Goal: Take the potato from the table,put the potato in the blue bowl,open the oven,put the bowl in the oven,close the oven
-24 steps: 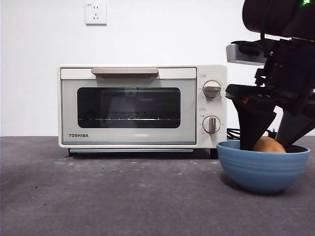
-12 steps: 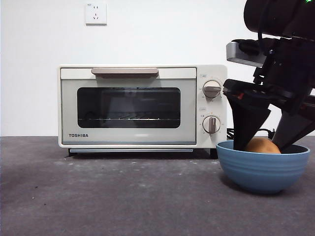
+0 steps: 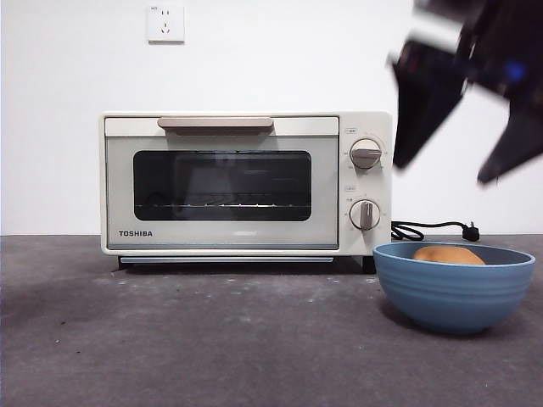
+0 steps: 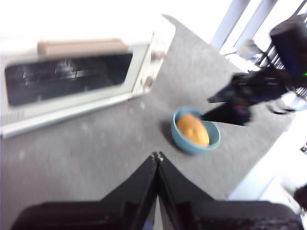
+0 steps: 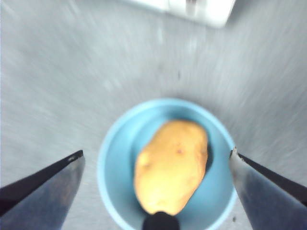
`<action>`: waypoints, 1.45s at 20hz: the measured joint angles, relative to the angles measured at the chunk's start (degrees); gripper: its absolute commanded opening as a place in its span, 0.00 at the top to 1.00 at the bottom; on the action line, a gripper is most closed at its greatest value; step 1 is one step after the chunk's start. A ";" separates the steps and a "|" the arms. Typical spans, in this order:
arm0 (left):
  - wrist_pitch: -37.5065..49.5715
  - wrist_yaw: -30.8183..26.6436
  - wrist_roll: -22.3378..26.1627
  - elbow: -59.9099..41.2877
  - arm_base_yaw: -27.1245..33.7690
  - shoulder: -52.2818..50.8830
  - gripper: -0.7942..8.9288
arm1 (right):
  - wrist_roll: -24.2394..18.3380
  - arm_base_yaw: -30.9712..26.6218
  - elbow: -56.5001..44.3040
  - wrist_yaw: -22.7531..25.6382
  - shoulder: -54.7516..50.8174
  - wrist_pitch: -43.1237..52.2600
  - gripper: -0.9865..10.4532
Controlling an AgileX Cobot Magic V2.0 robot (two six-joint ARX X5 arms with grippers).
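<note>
The tan-orange potato lies inside the blue bowl, which stands on the table at the right, in front of the oven's knob side. In the right wrist view the potato fills the middle of the bowl. My right gripper hangs open above the bowl, blurred, holding nothing. The cream oven stands with its door closed. My left gripper is shut and empty, high over the table away from the bowl.
A black cord with plug lies behind the bowl beside the oven. A wall socket sits above the oven. In the left wrist view the table's edge runs just past the bowl.
My right gripper has let go of the potato and risen out of the bowl to well above it. The potato has settled lower in the bowl.
</note>
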 measured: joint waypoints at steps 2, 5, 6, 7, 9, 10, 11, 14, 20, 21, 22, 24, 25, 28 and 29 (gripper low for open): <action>5.77 -0.98 -0.94 1.68 -1.20 4.76 0.93 | -0.02 0.00 0.63 0.02 -5.88 -2.93 0.48; 12.35 -5.01 -1.75 5.95 -3.54 13.62 0.93 | 0.00 0.00 0.66 0.00 -14.23 -6.84 0.48; 14.12 -6.10 -1.77 7.26 -4.31 16.83 0.93 | 0.04 0.00 0.66 0.00 -16.55 -8.00 0.48; 15.47 -7.13 -1.79 8.61 -5.07 19.91 0.93 | 0.20 0.00 0.66 0.00 -18.53 -9.27 0.48; 18.16 -9.53 -1.77 11.56 -6.71 25.66 0.93 | 0.48 0.00 0.66 0.02 -21.86 -11.56 0.48; 19.80 -10.71 -1.73 12.98 -7.54 28.37 0.93 | 0.66 0.00 0.66 0.02 -23.17 -12.41 0.48; 21.55 -12.13 -1.46 14.25 -8.37 30.95 0.93 | 0.74 0.00 0.66 0.02 -24.17 -13.14 0.48; 25.20 -15.30 0.04 17.05 -10.10 38.36 0.93 | 1.33 0.00 0.66 0.02 -25.79 -14.53 0.48; 31.69 -19.34 2.38 18.60 -11.87 48.94 0.93 | 2.03 0.00 0.66 0.02 -26.05 -14.51 0.48; 32.63 -19.43 2.80 18.60 -12.00 50.10 0.93 | 2.19 0.00 0.66 0.02 -26.05 -14.49 0.48; 33.22 -19.47 2.95 18.60 -12.07 50.86 0.93 | 2.38 0.00 0.66 0.02 -26.05 -14.49 0.48; 34.40 -19.54 3.28 18.62 -12.26 52.43 0.93 | 2.78 0.00 0.66 0.00 -26.05 -14.49 0.48; 34.69 -19.69 3.39 18.62 -12.37 53.24 0.93 | 2.80 0.00 0.66 0.02 -26.05 -14.49 0.48; 35.39 -19.76 3.89 18.75 -12.55 53.75 0.93 | 2.80 0.00 0.66 0.02 -26.05 -14.47 0.48; 35.19 -19.78 4.20 18.84 -12.63 53.77 0.93 | 2.80 0.00 0.66 0.02 -26.05 -14.47 0.48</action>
